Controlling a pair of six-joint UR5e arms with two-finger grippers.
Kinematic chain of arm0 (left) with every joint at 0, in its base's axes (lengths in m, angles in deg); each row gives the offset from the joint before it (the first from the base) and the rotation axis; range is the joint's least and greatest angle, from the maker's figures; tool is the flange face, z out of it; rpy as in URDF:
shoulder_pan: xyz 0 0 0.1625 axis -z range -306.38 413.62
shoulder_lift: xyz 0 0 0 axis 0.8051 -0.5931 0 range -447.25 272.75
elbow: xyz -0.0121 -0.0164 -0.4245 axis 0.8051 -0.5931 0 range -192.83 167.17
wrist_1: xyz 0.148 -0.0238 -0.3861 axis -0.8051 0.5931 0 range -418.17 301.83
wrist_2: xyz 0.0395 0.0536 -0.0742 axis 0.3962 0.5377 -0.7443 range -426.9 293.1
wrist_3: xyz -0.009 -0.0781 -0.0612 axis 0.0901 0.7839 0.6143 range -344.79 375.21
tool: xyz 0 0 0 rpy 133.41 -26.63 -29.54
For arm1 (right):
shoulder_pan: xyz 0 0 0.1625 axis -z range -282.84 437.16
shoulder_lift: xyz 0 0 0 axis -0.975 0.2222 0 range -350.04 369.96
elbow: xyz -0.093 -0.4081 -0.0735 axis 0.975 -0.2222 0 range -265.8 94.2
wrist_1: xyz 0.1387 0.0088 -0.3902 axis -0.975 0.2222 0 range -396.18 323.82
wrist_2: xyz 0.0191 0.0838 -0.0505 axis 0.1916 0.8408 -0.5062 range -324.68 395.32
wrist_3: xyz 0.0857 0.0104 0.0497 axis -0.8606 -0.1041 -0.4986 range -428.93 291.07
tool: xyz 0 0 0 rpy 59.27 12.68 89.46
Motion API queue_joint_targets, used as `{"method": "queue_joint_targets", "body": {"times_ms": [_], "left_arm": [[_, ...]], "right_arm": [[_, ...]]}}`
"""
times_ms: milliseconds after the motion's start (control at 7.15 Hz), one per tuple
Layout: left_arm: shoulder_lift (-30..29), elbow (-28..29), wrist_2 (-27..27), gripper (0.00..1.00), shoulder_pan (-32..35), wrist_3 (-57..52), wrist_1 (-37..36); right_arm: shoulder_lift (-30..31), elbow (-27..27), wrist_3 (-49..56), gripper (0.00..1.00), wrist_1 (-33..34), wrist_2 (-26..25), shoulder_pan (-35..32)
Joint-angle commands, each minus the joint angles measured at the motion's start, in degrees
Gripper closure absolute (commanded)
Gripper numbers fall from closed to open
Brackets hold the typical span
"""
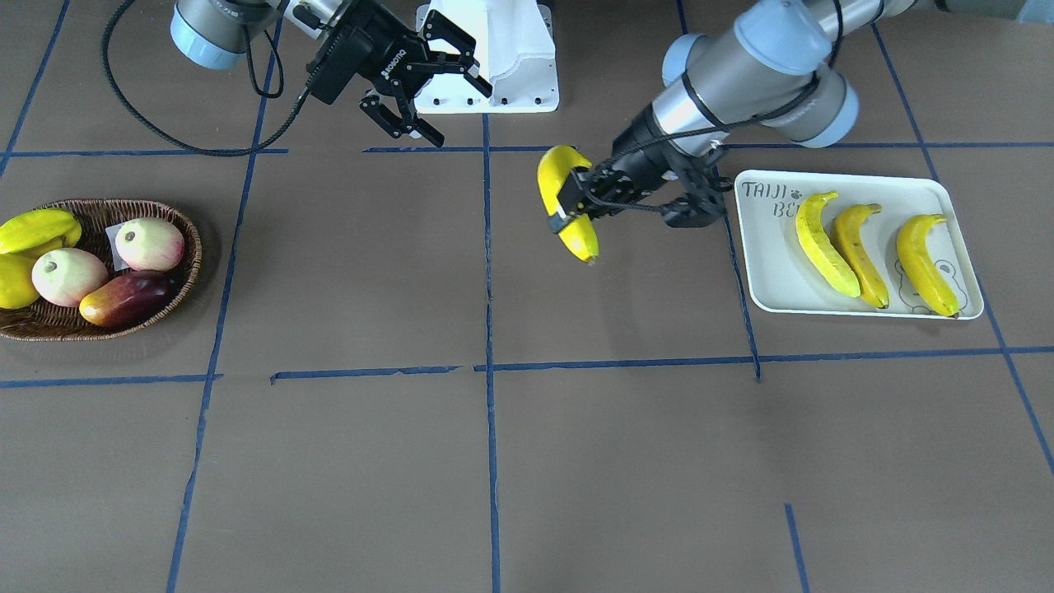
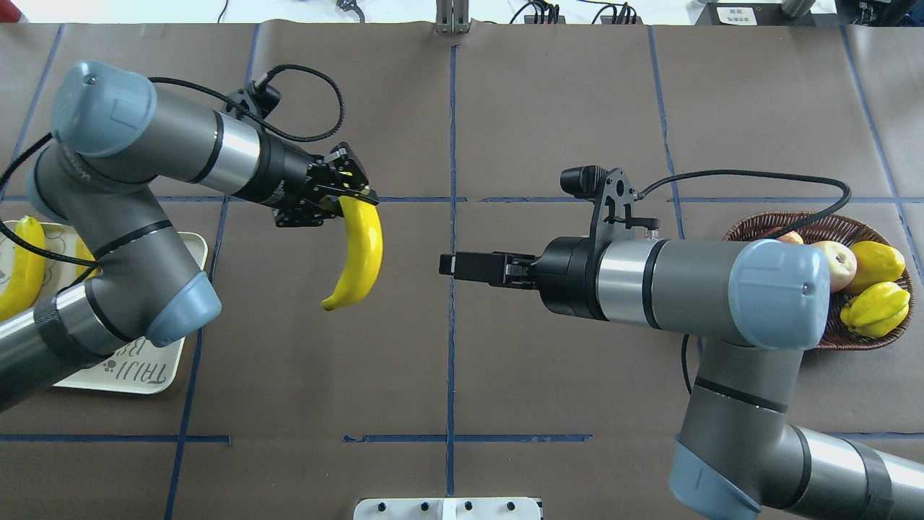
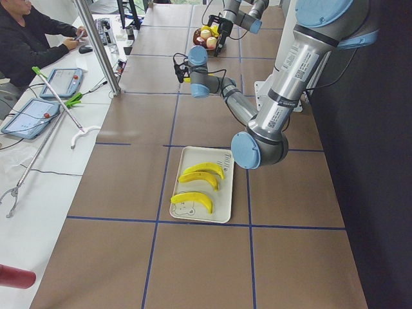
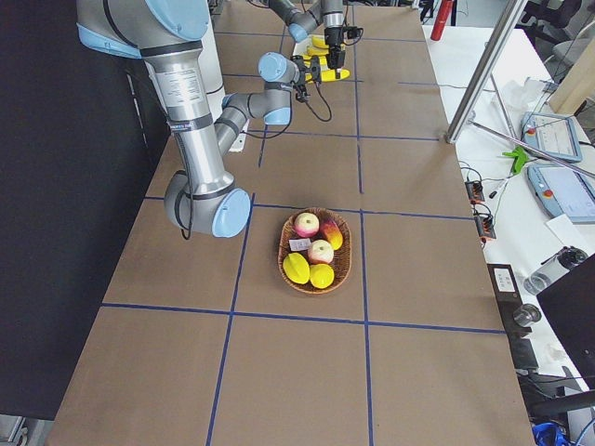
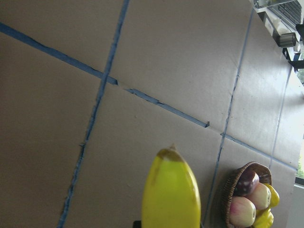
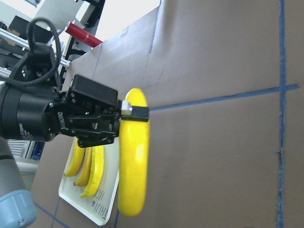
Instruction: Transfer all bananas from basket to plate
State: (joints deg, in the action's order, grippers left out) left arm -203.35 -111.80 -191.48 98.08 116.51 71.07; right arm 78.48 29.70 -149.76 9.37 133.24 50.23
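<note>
My left gripper (image 1: 571, 203) is shut on one bright-yellow banana (image 1: 566, 216) and holds it in the air near the table's middle, short of the plate. It also shows in the overhead view (image 2: 361, 249) and the right wrist view (image 6: 134, 166). Three bananas (image 1: 856, 247) lie side by side on the white plate (image 1: 766, 255). The brown wicker basket (image 1: 99, 325) holds no banana. My right gripper (image 1: 457, 111) is open and empty near the robot's base, pointing toward the held banana.
The basket holds two pink-green round fruits (image 1: 148, 245), a red-orange mango (image 1: 128, 298) and yellow and yellow-green fruits (image 1: 37, 231). Blue tape lines cross the brown table. The white robot base (image 1: 502, 58) stands at the table's robot side.
</note>
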Motion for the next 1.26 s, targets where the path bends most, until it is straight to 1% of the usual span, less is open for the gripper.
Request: {"method": "queue_joint_targets", "body": {"times_ms": [0,140,280,419,559,699,839,978,1118], "left_arm": [[14.32,-4.80,-1.36,1.00,5.09,-11.14,-4.62],[20.15,-5.79,-1.36,1.00,7.29,-15.90,-4.70],[24.91,-5.71,-0.58,1.00,7.22,-18.91,-4.79],[26.78,-5.27,-0.22,1.00,6.61,-19.72,-4.79],[27.24,-5.36,1.09,1.00,6.61,-19.73,-4.79],[27.33,-4.92,2.58,0.38,6.52,-19.73,-4.88],[27.24,-4.83,2.68,0.01,6.52,-19.73,-4.88],[27.24,-4.83,2.42,0.01,6.61,-19.82,-4.88],[27.15,-4.48,2.16,0.01,7.48,-21.38,-4.97]], "right_arm": [[-1.37,1.57,0.14,0.00,7.27,1.74,-4.08],[-1.46,1.31,0.49,0.00,7.88,1.92,-5.92],[-1.37,1.22,0.67,0.00,8.15,2.53,-6.38],[-1.37,1.04,0.67,0.00,8.33,2.62,-6.55],[-1.28,0.95,0.84,0.00,11.46,5.49,-9.78],[-1.46,1.04,4.33,0.00,18.10,14.40,-15.72],[-0.76,0.87,13.58,0.00,23.91,22.67,-22.22],[-0.58,0.78,24.73,0.00,33.28,29.71,-28.81],[1.16,0.95,39.98,0.00,43.73,33.17,-34.88]]}}
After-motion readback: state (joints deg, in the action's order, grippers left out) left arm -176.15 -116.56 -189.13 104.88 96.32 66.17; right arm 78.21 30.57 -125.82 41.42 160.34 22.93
